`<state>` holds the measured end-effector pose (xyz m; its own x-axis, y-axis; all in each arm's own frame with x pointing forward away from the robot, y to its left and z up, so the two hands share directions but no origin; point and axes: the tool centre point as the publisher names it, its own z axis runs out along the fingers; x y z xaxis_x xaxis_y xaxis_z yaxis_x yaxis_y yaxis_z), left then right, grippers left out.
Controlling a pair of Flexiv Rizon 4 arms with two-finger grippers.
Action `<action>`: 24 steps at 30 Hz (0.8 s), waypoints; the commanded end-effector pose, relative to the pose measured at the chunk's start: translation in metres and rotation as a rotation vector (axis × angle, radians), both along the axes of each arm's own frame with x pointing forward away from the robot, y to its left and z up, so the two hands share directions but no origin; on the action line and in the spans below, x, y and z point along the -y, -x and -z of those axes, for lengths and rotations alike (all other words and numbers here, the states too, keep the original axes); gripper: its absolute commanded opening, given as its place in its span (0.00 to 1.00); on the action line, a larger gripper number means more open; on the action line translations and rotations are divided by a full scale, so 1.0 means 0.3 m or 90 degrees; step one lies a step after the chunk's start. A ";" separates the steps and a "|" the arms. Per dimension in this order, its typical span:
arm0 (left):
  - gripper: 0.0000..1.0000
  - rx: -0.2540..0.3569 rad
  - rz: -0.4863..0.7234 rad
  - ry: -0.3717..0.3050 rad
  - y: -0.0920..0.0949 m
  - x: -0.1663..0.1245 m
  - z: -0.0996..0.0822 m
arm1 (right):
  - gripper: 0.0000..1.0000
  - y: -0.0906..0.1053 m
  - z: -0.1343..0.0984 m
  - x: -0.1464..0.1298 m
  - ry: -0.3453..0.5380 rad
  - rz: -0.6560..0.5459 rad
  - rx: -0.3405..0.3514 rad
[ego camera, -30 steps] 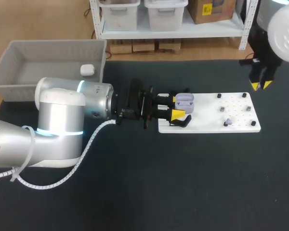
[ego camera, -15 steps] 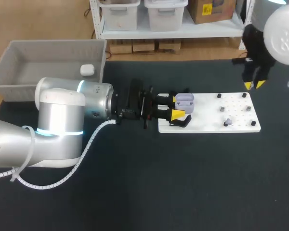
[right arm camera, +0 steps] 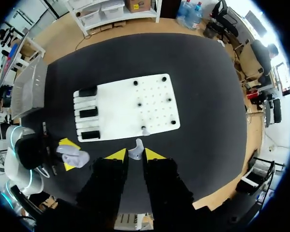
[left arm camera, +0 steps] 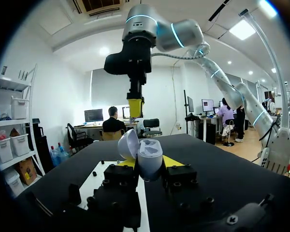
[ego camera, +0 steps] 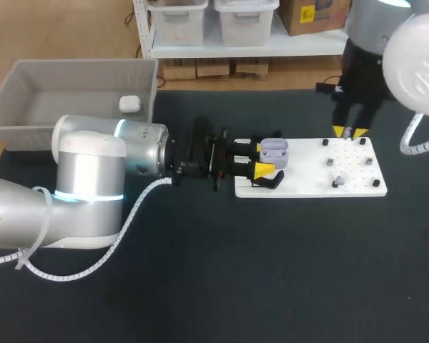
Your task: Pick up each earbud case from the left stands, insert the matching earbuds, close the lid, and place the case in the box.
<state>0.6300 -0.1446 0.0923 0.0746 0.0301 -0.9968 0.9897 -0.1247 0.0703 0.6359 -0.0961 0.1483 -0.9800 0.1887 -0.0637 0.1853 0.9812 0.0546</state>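
both our grippers pinch something: our left gripper [ego camera: 266,159] clasps the open lavender earbud case [ego camera: 274,151] at the white board's [ego camera: 350,182] stand end, and our right gripper [right arm camera: 134,154] nips a pale earbud [right arm camera: 136,149] over the board's far edge. one white case [ego camera: 129,104] lies in the grey box [ego camera: 28,78].

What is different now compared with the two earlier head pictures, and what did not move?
The right gripper moved left from the table's right side and now hangs over the far edge of the white pegboard, with a small pale earbud pinched in it. The left gripper stayed shut on the open lilac earbud case. The white case in the grey plastic box did not move.
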 end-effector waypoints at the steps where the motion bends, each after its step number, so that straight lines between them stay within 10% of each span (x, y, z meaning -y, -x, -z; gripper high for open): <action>1: 0.00 0.001 -0.004 0.001 0.004 0.000 0.001 | 0.00 0.031 -0.011 -0.036 -0.016 0.000 0.015; 24: 0.00 0.001 -0.004 0.001 0.004 0.000 0.001 | 0.00 0.054 -0.073 -0.138 -0.026 0.027 0.022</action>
<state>0.6300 -0.1446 0.0923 0.0746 0.0301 -0.9968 0.9897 -0.1247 0.0703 0.6256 -0.0660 0.1614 -0.9723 0.2218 -0.0739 0.2106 0.9681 0.1355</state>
